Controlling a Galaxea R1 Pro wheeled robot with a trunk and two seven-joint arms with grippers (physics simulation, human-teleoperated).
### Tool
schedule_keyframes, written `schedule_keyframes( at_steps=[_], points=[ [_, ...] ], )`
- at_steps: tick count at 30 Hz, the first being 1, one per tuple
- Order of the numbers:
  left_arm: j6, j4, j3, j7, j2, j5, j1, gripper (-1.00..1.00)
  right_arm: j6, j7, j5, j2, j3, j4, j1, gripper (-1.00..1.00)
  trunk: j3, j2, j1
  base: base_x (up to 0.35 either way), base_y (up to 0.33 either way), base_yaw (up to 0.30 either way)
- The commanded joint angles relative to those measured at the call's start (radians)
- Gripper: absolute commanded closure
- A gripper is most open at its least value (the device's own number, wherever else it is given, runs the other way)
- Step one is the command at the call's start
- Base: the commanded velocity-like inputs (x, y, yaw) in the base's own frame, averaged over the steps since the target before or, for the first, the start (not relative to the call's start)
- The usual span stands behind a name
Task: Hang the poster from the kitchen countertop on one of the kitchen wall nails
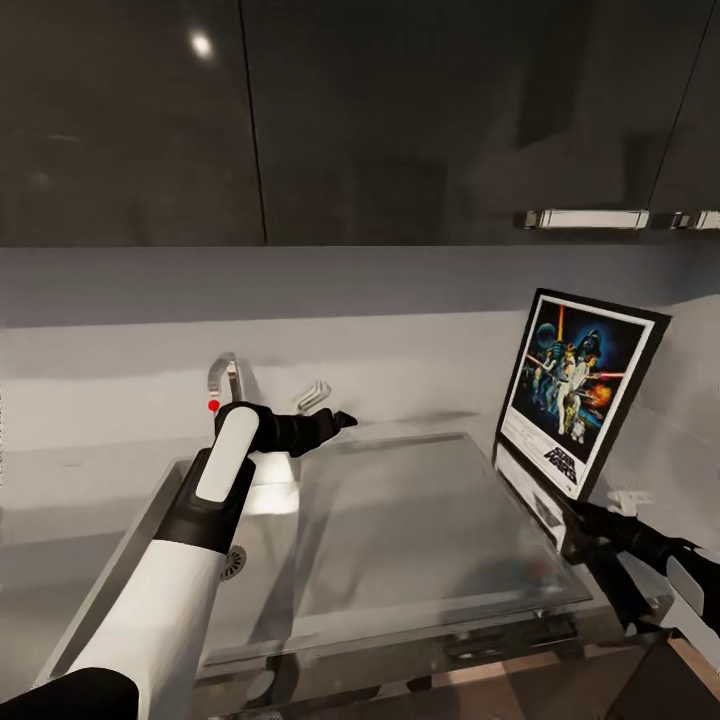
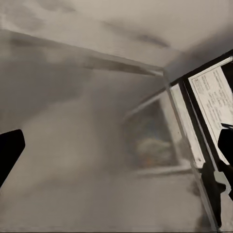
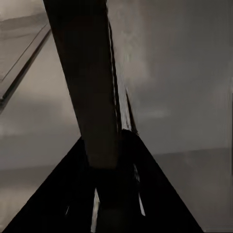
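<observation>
Dark glossy wall cabinets (image 1: 360, 110) above, pale backsplash below, grey steel tabletop (image 1: 420, 520) with a built-in sink (image 1: 150, 540) and tap (image 1: 226, 378) at the left end. Toward the tabletop's right end, the poster (image 1: 582, 392): upright, tipped a little, lower corner close to the steel; whether resting on it or just lifted cannot be told. Colourful characters and black logo facing outward, black frame intact.

Right end effector (image 1: 585, 525) reaching in from the right edge, fingers at the poster's lower right corner. From the right wrist view, a dark frame edge (image 3: 90, 87) running straight up between the 2 fingers, so apparently clenched on the poster (judged from the framing, actual contact lost in shadow).

Left end effector (image 1: 335, 420) held over the tabletop near the back wall, just right of the tap, well apart from the poster. In its wrist view, 2 dark fingertips (image 2: 9, 148) far apart with nothing between: released. Poster seen side-on there (image 2: 213, 102), mirrored in the steel.

Progress, as a judgement: grasp probably secured, pickup at most barely begun. Left to do: lifting clear, carrying to a wall nail, hanging. No nail visible at present, so most of the task ahead.
</observation>
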Motion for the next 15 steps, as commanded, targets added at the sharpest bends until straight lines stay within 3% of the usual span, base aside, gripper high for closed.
schedule_keyframes(
  at_steps=[1, 2, 3, 15],
  points=[
    [0.001, -0.001, 0.0, 0.011, 0.0, 0.011, 0.0, -1.0, 0.001, 0.006, 0.001, -0.002, -0.009, -0.002, -0.001, 1.0, -0.001, -0.001, 0.0, -0.213, 0.0, 0.0],
    [0.001, -0.001, 0.0, 0.011, 0.001, 0.012, -0.001, -1.0, 0.01, 0.073, 0.001, -0.018, -0.01, -0.042, -0.002, 1.0, -0.001, -0.001, 0.0, -0.325, 0.0, 0.0],
    [0.001, -0.001, 0.0, 0.011, 0.001, 0.012, -0.001, -1.0, 0.012, 0.082, 0.001, -0.018, -0.01, -0.043, -0.002, 1.0, -0.001, -0.001, 0.0, -0.326, 0.0, 0.0],
    [0.0, -0.001, 0.001, 0.011, 0.001, 0.012, 0.0, -1.0, 0.013, 0.099, 0.001, -0.021, -0.011, -0.044, -0.002, 1.0, -0.001, -0.001, 0.0, -0.326, 0.0, 0.0]
  ],
)
